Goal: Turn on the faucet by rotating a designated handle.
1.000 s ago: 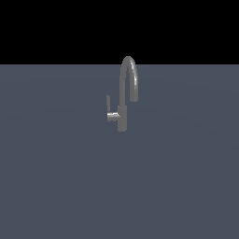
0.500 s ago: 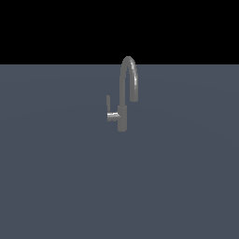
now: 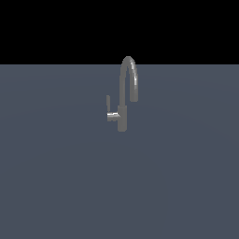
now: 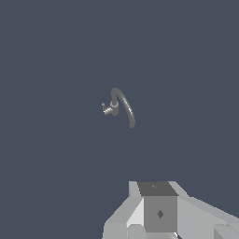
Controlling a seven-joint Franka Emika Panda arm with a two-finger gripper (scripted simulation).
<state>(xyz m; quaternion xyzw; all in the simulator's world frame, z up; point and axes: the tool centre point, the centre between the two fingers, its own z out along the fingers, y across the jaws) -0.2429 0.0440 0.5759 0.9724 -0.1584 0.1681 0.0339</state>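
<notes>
The grey metal faucet [image 3: 122, 116] stands upright on the flat grey surface in the exterior view, its tall arched spout [image 3: 129, 74] curving toward the exterior view's right. The handle [image 3: 108, 106] is a thin L-shaped lever: a short stub off the body toward the exterior view's left, ending in a slim bar that points up. The wrist view sees the faucet [image 4: 123, 105] from far above, small, with the handle [image 4: 107, 109] beside it. Only grey blocks of my gripper [image 4: 160, 212] show there, well away from the faucet. No gripper appears in the exterior view.
A plain dark grey-blue surface [image 3: 177, 177] spreads all around the faucet. Above its far edge the exterior view is black.
</notes>
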